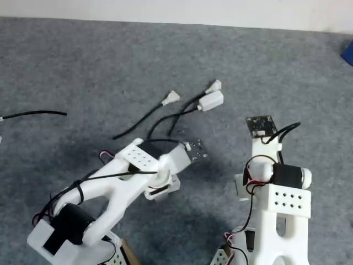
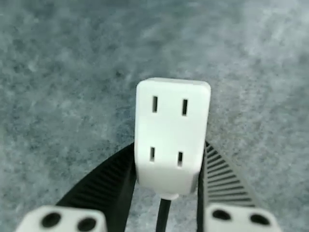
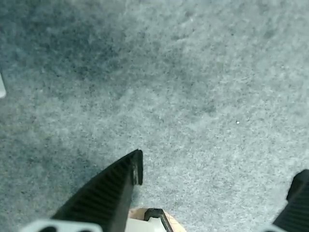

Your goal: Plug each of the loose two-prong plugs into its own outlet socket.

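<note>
One outlet socket (image 2: pixel 171 133) is clamped inside the left claw (image 2: pixel 169 150), while the right claw (image 3: pixel 219 166) hangs released.

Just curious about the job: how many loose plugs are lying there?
2. One plug lies left of the socket block, the other plug just beyond it. The arms might hide more.

The left arm (image 1: pixel 118 185) leans from the worktop's near-left corner toward its middle, left end effector (image 2: pixel 169 145) clamped on the outlet socket (image 2: pixel 173 121). The right arm (image 1: pixel 281 193) stands at the near-right edge, right end effector (image 3: pixel 219 166) spread wide.
</note>
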Motion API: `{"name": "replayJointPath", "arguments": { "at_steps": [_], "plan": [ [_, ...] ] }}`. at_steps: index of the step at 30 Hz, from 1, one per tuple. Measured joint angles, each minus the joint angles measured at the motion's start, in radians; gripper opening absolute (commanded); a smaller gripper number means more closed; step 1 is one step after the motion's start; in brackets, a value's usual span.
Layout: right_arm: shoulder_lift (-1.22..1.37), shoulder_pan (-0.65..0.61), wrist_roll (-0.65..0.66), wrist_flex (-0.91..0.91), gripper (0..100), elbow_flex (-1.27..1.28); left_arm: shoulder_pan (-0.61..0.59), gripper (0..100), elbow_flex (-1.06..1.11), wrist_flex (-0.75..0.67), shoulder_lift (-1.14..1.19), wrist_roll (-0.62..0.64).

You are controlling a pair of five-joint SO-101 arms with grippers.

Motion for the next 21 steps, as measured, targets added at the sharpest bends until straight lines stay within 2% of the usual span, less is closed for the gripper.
{"name": "replayJointPath", "arguments": {
  "at_steps": [9,12,14,21],
  "plan": [
    [0.000,0.000,0.000,0.000,44.3,0.000,0.040,18,0.000,0.000,0.000,0.008],
    [0.000,0.000,0.000,0.000,44.3,0.000,0.064,23,-0.006,0.000,0.000,0.008],
    [0.000,0.000,0.000,0.000,44.3,0.000,0.077,26,-0.032,0.000,0.000,0.034],
    [0.000,0.000,0.000,0.000,44.3,0.000,0.091,25,-0.138,0.000,0.000,0.052]
  ]
}}
